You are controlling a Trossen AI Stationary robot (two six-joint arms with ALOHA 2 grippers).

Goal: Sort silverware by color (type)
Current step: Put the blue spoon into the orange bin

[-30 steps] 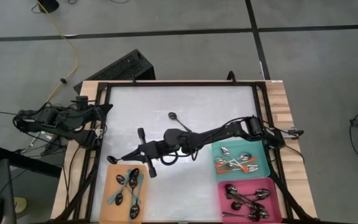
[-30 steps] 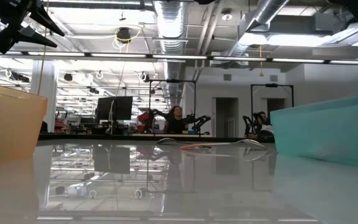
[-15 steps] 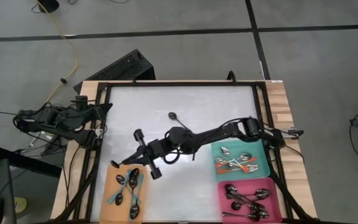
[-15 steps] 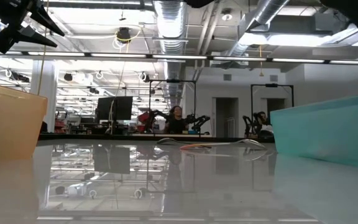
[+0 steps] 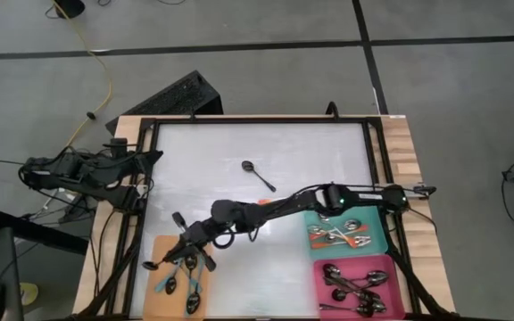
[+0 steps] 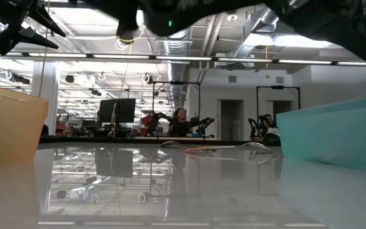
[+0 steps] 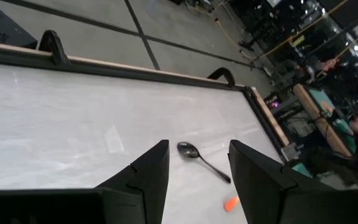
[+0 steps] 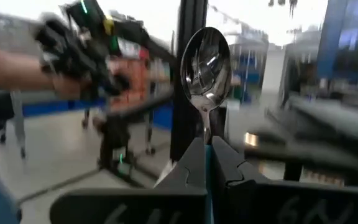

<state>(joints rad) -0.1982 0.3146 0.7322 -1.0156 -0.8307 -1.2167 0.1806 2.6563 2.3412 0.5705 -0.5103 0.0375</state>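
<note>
r gripper [image 5: 154,265] w/ spoon [image 8: 205,59] over orange tray [image 5: 157,247], teal tray [image 5: 380,236] nearby

From my overhead feed I see a grey concrete floor [image 5: 266,80] crossed by dark seam lines, a yellow cable [image 5: 99,53] snaking across it, and a bulky black box [image 5: 169,96] lying just off the pale wooden table edge [image 5: 406,134]. Switching to table height: a glossy white tabletop [image 6: 183,191] mirrors the room, silver ceiling ducts [image 6: 170,22] run overhead beside long strip lights [image 6: 189,60], a dark monitor [image 6: 117,109] stands on a far bench, and a seated person [image 6: 180,121] is working back there by white walls.
</note>
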